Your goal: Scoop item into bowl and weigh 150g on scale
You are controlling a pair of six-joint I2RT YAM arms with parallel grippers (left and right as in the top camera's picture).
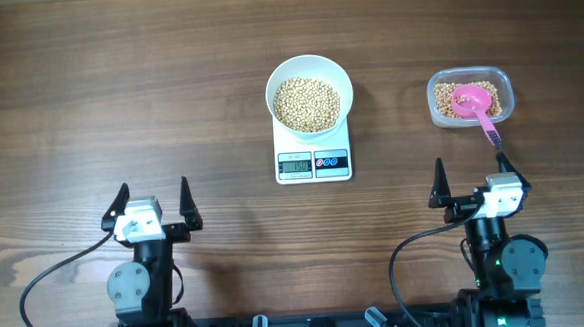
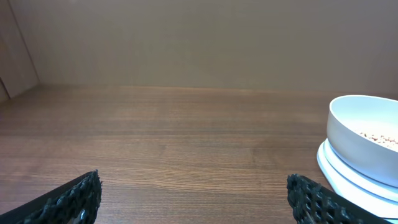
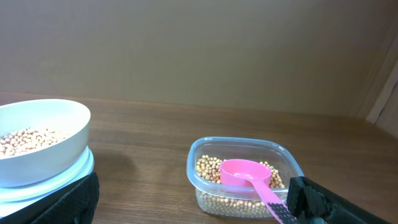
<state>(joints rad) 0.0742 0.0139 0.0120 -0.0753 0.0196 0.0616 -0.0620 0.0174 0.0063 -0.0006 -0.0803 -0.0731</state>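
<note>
A white bowl [image 1: 309, 78] filled with beige beans [image 1: 306, 104] stands on the white scale [image 1: 313, 162], whose display is lit. The bowl [image 2: 364, 142] shows at the right edge of the left wrist view, and the bowl [image 3: 38, 142] sits at the left of the right wrist view. More beans [image 3: 239, 202] lie in a clear tub [image 1: 470, 97] with a pink scoop [image 1: 476, 107] resting in it. My left gripper [image 1: 152, 202] is open near the front left, far from the scale. My right gripper [image 1: 470, 176] is open just in front of the tub, empty; the scoop handle [image 3: 277, 207] lies close to its right finger.
The tub [image 3: 244, 180] stands at the right of the scale. Black cables [image 1: 48, 286] loop beside both arm bases at the table's front edge. Bare wooden tabletop [image 2: 186, 137] stretches to the left of the scale.
</note>
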